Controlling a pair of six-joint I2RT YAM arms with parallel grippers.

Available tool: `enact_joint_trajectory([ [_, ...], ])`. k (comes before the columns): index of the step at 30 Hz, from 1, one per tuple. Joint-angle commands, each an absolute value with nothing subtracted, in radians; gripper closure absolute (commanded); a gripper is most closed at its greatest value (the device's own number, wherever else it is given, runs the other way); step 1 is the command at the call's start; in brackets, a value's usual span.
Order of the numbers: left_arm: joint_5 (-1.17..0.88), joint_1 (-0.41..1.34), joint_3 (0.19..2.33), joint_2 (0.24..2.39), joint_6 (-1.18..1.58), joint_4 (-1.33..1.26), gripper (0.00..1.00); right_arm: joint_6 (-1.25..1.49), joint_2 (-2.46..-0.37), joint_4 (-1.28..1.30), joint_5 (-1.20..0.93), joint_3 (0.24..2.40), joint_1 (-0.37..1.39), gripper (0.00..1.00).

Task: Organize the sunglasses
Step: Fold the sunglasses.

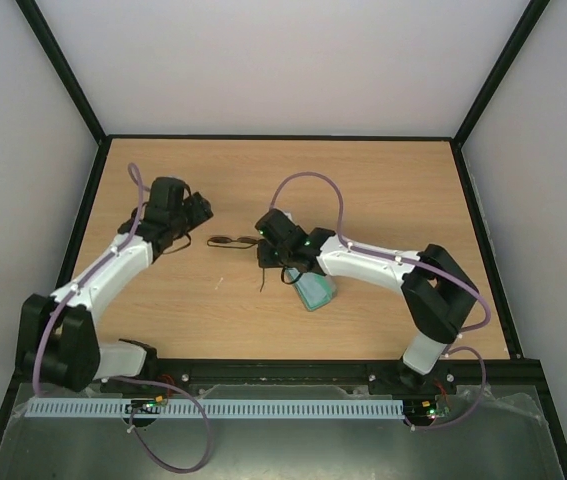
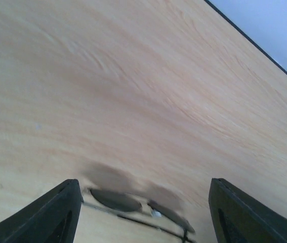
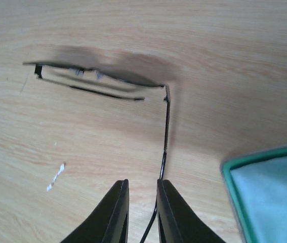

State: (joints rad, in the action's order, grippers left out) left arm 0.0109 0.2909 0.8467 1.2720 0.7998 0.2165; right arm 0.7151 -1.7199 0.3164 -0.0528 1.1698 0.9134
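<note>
- The sunglasses (image 1: 231, 241) lie flat on the bench (image 1: 383, 190), in the gap between the two arms. The lens front runs left to right, roughly along the line from one arm to the other.
- In the right wrist view the sunglasses (image 3: 97, 76) have one temple folded against the front. The other temple is swung open and runs straight back from its hinge toward the right fingers (image 3: 118, 212).
- The right fingers are drawn close together, with only a slim strip of bench showing between them. The open temple passes through that strip, hard against one finger. Whether it is pinched I cannot tell, since the gap looks wider than the wire.
- The left fingers (image 2: 57, 212) are spread wide and hold nothing. The sunglasses (image 2: 133, 203) sit low between them, lens front crosswise to the opening and just ahead of the tips.
- My judgement is that the next move turns on that open temple. Its long axis points into the right fingers, so the right arm is placed to fold or steady it (the left is lined up on the lens end).
- A teal-edged object (image 3: 264, 197) lies just beside the right fingers, on the side away from the left arm and apart from the sunglasses.
</note>
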Motion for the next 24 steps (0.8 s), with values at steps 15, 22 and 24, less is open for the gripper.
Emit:
enact_joint_trajectory([
  [15,0.048,0.213,0.957,1.668,0.693,0.163,0.6,0.778,-1.767,0.324,0.02,1.05,1.011,0.87],
  [22,0.033,0.219,0.877,1.694,0.705,0.106,0.62,0.772,-1.832,0.296,-0.01,1.061,1.016,0.88],
  [24,0.032,0.223,0.858,1.701,0.707,0.089,0.62,0.776,-1.851,0.28,-0.017,1.073,1.02,0.88],
])
